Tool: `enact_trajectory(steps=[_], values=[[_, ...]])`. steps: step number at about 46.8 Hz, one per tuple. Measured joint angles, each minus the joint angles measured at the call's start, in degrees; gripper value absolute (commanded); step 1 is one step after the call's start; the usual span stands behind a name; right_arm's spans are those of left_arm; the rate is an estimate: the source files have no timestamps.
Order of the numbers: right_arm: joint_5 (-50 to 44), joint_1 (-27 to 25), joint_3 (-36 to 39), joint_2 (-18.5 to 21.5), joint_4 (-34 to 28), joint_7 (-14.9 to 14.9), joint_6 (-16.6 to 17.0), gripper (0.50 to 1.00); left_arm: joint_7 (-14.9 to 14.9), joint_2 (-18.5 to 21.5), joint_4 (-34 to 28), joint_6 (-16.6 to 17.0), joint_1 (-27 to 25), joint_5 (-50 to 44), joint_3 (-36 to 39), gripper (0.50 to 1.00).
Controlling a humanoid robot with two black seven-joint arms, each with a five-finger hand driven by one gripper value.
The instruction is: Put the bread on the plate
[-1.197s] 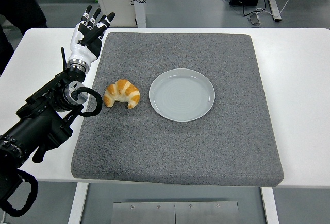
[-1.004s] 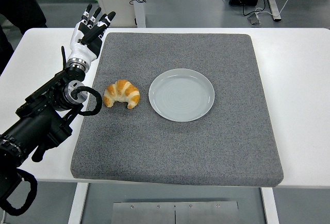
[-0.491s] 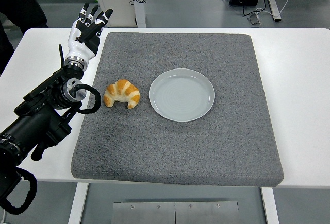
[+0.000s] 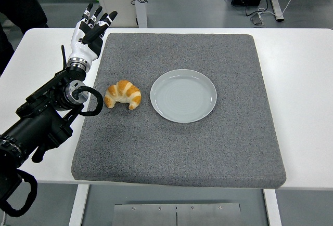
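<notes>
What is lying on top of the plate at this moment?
Nothing shows on the plate; its whole pale surface is bare. The croissant lies beside it on the grey mat, apart from the rim. What is under the plate is covered by it.

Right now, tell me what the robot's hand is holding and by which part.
Nothing is held. The left hand is open at the mat's far left corner, apart from the croissant, which lies left of the plate.

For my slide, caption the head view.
Open left hand hovers beyond a croissant lying beside the empty plate.
</notes>
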Motion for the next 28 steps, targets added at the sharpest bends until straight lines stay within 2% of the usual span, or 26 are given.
enact_trajectory(steps=[15, 28], values=[[0.00, 0.00, 0.00, 0.00, 0.00, 0.00, 0.01, 1.000, 0.20, 0.50, -0.23, -0.73, -0.26, -0.29, 0.17, 0.974], [0.00, 0.00, 0.00, 0.00, 0.00, 0.00, 0.05, 1.000, 0.30, 2.07, -0.54, -6.79, -1.16, -0.43, 0.21, 0.974]])
